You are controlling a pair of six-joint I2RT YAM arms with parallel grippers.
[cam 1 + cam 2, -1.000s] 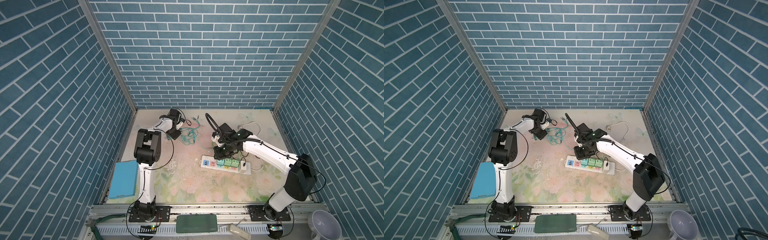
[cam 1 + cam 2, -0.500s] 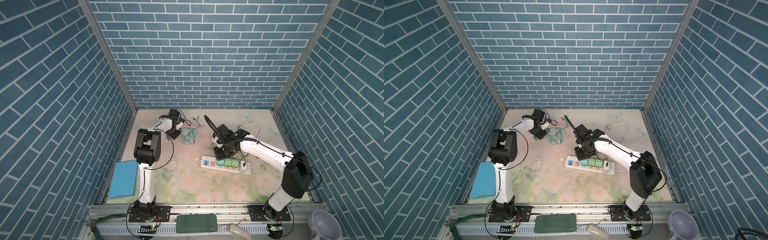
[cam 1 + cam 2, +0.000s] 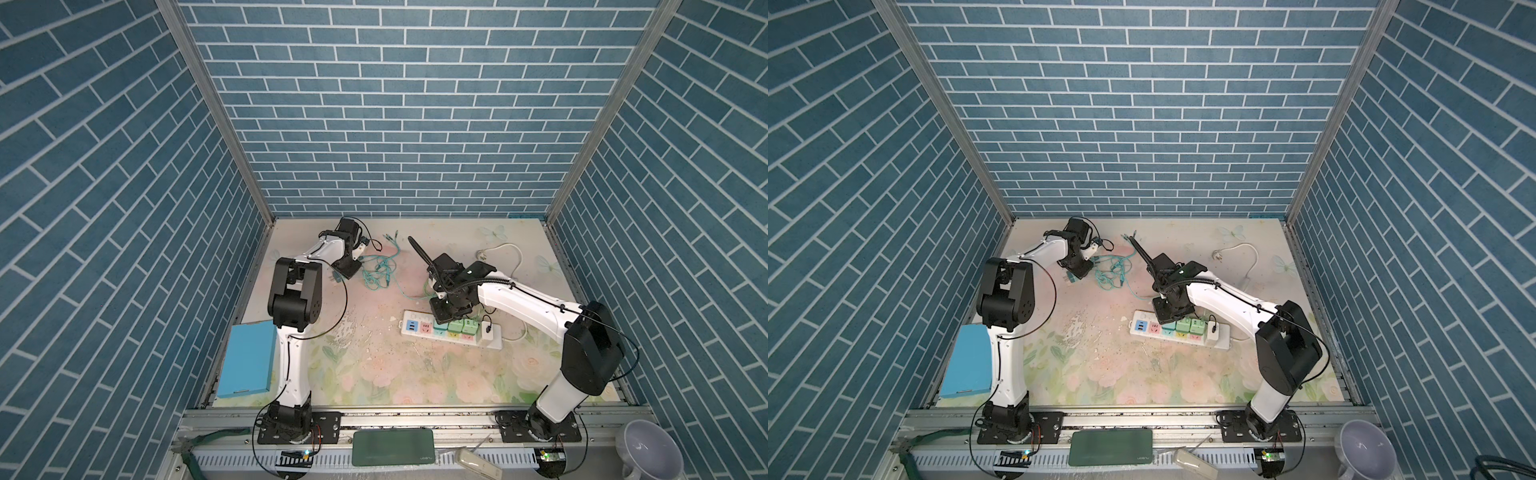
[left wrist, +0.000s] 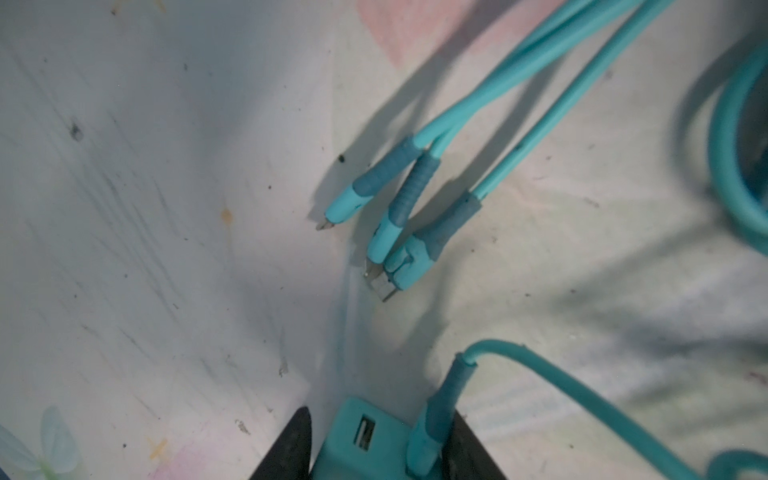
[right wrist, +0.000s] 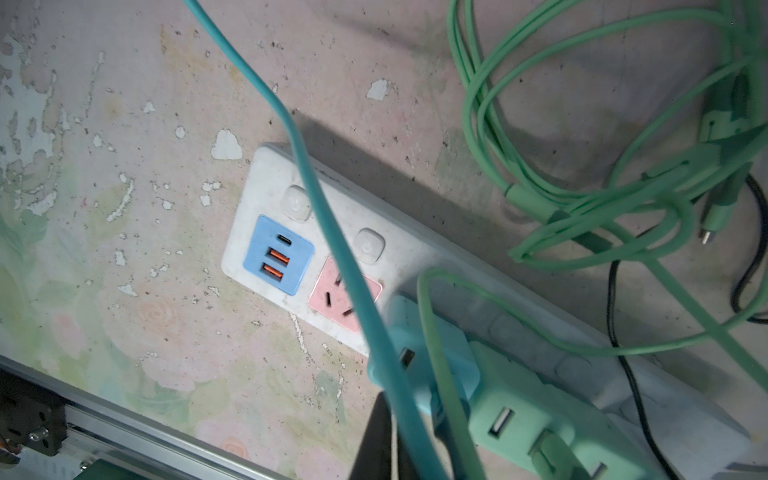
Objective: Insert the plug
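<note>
Two arms: both are low over the floral tabletop (image 3: 374, 374). In both top views the left one reaches to the back left of the frame and the right one to the centre.
Left gripper (image 3: 348, 267): pinching the teal charger plug (image 4: 349, 451). In the left wrist view its dark fingers (image 4: 291, 453) sit against the plug's two sides.
Plug location: back left of the table, close to the left wall and well apart from the power strip (image 5: 266, 166). I cannot tell whether it is lifted clear of the mat.
Plug condition: one USB port is bare, and a teal cable (image 4: 582, 399) is seated in the port beside it.
Loose ends: three teal connector tips (image 4: 399, 216) lie together on the mat near the plug.
Right gripper (image 3: 441, 316): pressed together on the teal cable, which runs taut across the right wrist view. The gripper hangs over the light-blue charger on the power strip at frame centre.
Power strip: white, lying slantwise just right of centre.
Pink socket (image 5: 324, 311): unoccupied, next to the blue USB panel (image 5: 291, 274), with the teal cable crossing above it.
Neighbouring sockets: a light-blue charger (image 5: 457, 365) is seated next to the pink socket, with a green charger (image 5: 511, 399) touching its far side.
Green cable (image 5: 582, 199): coiled loosely on the mat behind the strip.
Blue box (image 3: 249, 357): lower left of the frame, beside the left arm's base.
</note>
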